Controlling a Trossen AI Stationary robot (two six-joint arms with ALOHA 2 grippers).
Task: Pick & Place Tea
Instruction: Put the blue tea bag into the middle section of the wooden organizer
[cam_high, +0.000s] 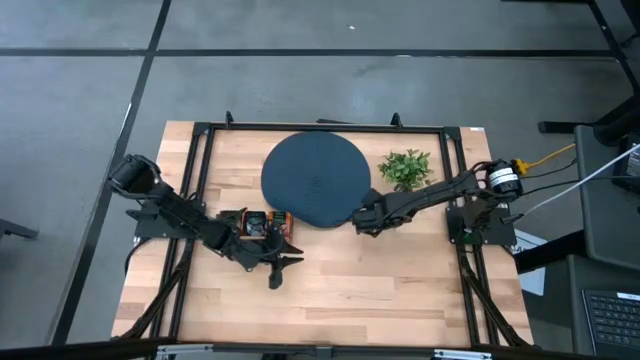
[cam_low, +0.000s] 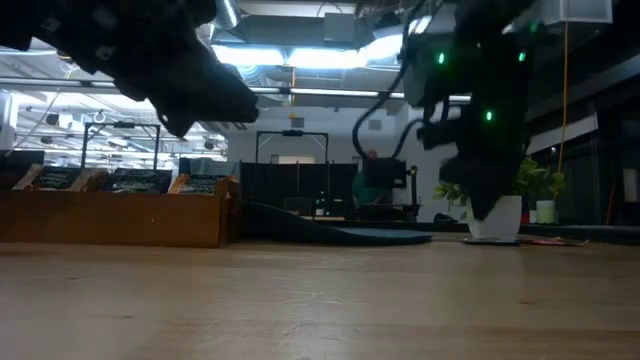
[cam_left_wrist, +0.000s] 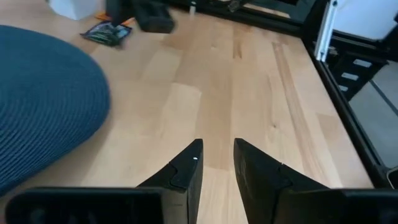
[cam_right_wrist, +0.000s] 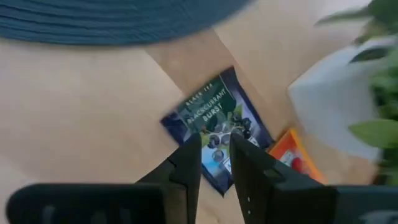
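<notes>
Right beside the round dark blue mat (cam_right_wrist: 112, 18), the right hand (cam_right_wrist: 214, 155) is closing over the dark blue tea packet (cam_right_wrist: 214, 121); a thin grip might slip.

Ceiling strip lights (cam_low: 300, 55) glare behind the arms in the low view, leaving them as dark silhouettes, while the bench (cam_high: 330, 280) seen from above is evenly and softly lit with faint shadows. The right wrist view is smeared with motion blur: the dark blue sachet (cam_right_wrist: 214, 124) just ahead of the fingers (cam_right_wrist: 189, 165) is soft, the white pot (cam_right_wrist: 339, 109) beyond it hazier.
</notes>
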